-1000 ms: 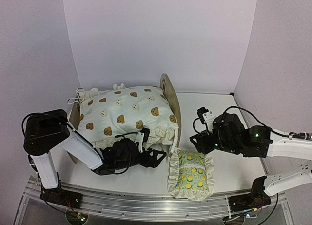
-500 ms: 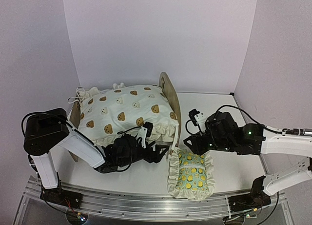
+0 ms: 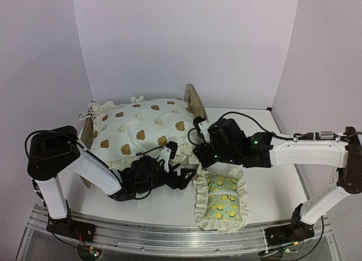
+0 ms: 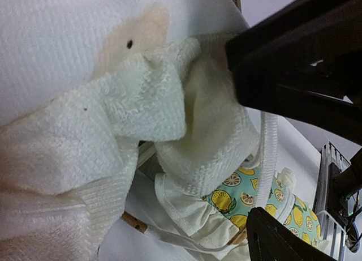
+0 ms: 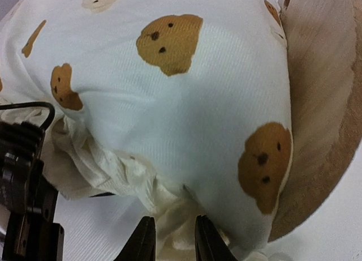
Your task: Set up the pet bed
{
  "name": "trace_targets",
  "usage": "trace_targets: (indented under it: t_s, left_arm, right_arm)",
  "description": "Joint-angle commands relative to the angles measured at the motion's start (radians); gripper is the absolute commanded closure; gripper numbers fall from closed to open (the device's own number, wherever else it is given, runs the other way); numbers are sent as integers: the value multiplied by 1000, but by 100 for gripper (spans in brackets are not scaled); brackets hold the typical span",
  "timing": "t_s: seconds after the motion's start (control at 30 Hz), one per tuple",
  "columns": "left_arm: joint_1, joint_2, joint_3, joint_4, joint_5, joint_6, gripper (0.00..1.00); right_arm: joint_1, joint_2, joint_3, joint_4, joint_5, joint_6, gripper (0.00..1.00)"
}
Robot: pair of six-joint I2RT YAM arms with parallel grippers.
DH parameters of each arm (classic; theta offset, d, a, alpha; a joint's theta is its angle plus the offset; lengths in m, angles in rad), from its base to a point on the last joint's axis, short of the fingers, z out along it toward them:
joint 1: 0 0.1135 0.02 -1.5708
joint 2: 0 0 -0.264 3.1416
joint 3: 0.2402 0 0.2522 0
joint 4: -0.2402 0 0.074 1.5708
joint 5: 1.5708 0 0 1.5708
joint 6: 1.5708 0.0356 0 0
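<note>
The pet bed (image 3: 196,104) stands at the left middle, its wooden headboard (image 5: 322,131) upright on the right. The cream bear-print cushion (image 3: 141,128) lies heaped over it and hides the base. My right gripper (image 3: 198,154) is at the cushion's near right corner. In the right wrist view its jaws (image 5: 174,241) stand narrowly apart with the cushion's (image 5: 186,114) bunched frill between them. My left gripper (image 3: 182,179) is low at the cushion's front edge, jaws wide open. In the left wrist view a thin white tie crosses the space between its fingers (image 4: 294,63).
A green lemon-print ruffled pillow (image 3: 222,200) lies flat on the table in front of the headboard, and shows under the cushion's corner (image 4: 237,190). A cushion tie with a wooden bead (image 4: 134,222) trails on the table. Pale walls close in at the back and sides.
My right arm has swung left from the table's right side to the cushion's near right corner, and its jaws have narrowed. The left gripper has risen slightly at the cushion's front edge.
</note>
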Motion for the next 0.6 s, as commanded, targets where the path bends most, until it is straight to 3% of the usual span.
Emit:
trace_targets:
  t_s: [0.0,0.3,0.57]
  left_arm:
    - [16,-54,-17,-17,-27,30,9]
    - [16,-87,-35,-77,2,43,9]
    - [12,-158,-28,-180,35,64,9]
  right_arm:
    - [0,103,109,51,97,-68,75]
    - [-79,270,298,55,111,-130,76]
    - [-159,321,418,52,106,-224,75]
